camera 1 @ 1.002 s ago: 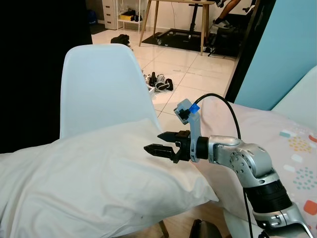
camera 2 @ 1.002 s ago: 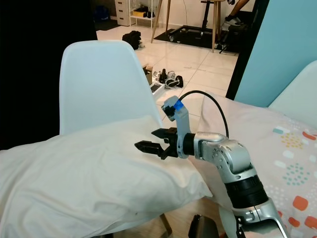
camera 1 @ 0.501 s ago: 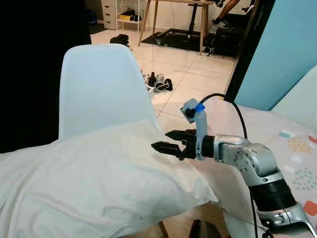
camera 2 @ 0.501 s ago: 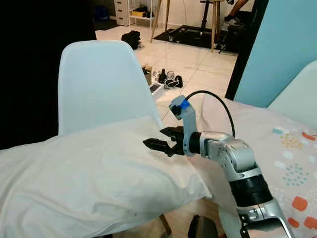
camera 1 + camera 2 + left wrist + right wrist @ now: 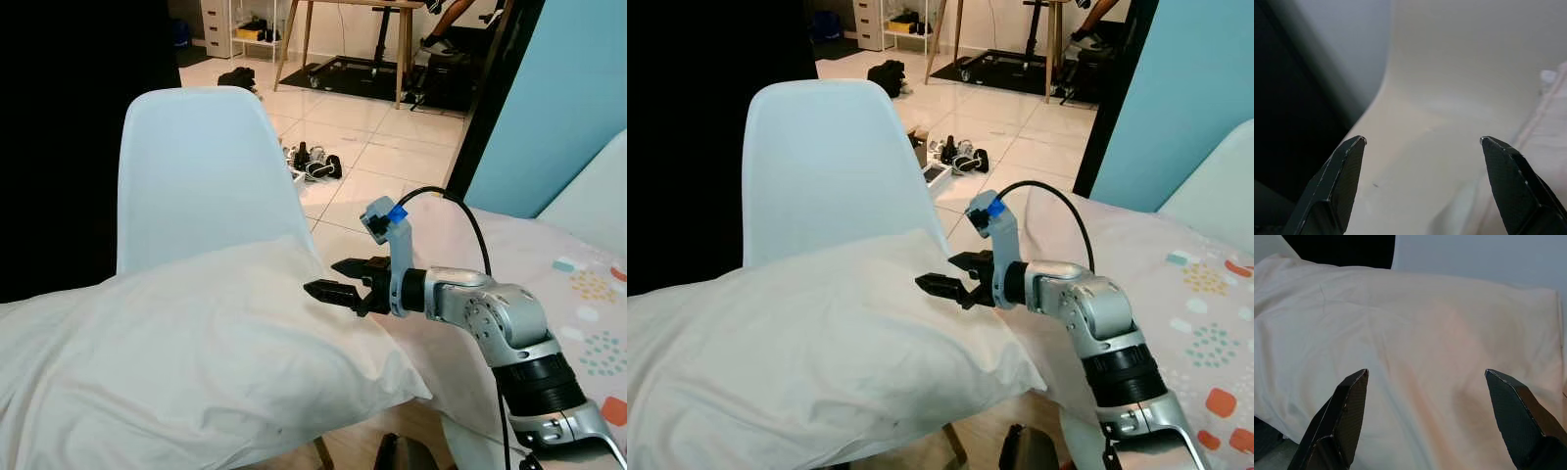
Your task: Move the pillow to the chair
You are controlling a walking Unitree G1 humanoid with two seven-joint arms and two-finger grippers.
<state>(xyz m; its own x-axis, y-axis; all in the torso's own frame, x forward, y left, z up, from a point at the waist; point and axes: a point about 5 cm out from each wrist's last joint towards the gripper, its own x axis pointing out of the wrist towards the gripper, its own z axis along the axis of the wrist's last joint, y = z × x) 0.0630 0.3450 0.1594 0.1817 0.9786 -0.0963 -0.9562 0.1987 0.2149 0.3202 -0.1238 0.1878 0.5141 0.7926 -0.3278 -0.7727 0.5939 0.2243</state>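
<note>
While pillow (image 5: 196, 362) lies on chair (image 5: 196, 176), right gripper (image 5: 338, 279) spread above, no writing.

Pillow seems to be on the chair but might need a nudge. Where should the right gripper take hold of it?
Probably the pillow's right-hand corner, coming from the right. It overhangs the chair seat and tapers thin there, so the open right gripper, hovering just above the pillow, could close over it.

The pillow (image 5: 186, 362) lies across the chair (image 5: 196, 176) seat, against its backrest. The right gripper (image 5: 338, 284) hovers over the pillow's right edge, fingers apart. Another chair (image 5: 568, 284) stands to the right; shoes (image 5: 313, 162) lie on the floor behind.
</note>
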